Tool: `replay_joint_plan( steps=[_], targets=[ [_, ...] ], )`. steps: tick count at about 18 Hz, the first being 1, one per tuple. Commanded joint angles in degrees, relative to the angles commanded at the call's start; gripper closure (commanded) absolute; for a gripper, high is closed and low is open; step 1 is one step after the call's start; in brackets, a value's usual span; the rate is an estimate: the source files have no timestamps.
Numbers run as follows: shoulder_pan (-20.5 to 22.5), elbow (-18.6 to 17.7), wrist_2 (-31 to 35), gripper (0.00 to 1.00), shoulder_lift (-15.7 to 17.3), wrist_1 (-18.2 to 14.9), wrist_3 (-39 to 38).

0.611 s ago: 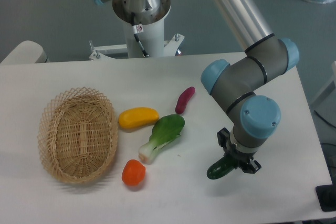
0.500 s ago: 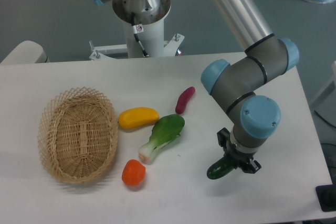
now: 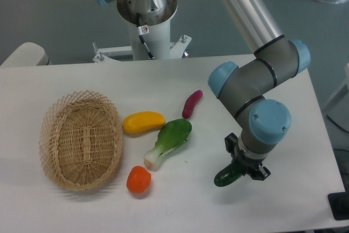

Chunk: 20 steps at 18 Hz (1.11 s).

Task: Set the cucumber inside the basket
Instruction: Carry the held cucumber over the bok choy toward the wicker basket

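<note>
While the basket (image 3: 82,141) is sitting at the left of the table (image 3: 163,80), the hand (image 3: 244,168) is gripping the cucumber (image 3: 226,176) at the table's right side, well apart from it.

White table (image 3: 82,83): basket (image 3: 80,140), yellow vegetable (image 3: 143,122), bok choy (image 3: 169,141), tomato (image 3: 138,179), purple vegetable (image 3: 192,103).

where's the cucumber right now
The cucumber is in the gripper at the table's front right, well right of the bok choy and far from the basket on the left.
</note>
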Motion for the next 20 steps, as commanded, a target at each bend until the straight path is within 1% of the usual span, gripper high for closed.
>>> replay_joint_plan(
  steps=[3,7,10,14,18,20],
  targets=[
    [-0.2,-1.1,-0.5,0.82,0.6,0.0,-2.1],
    [-2.5,-2.3,-1.0,0.83,1.5,0.1,-6.6],
    [-3.8,-4.2,-1.9,0.82,2.7,0.2,-8.2],
    [-6.2,-7.9,-2.4,0.82,5.1,1.1,-11.1],
    [-8.8,-12.5,-4.2,0.82,8.9,1.3,-12.7],
    [-11.0,-14.5,-4.4,0.82,10.5,1.4,-14.8]
  ],
)
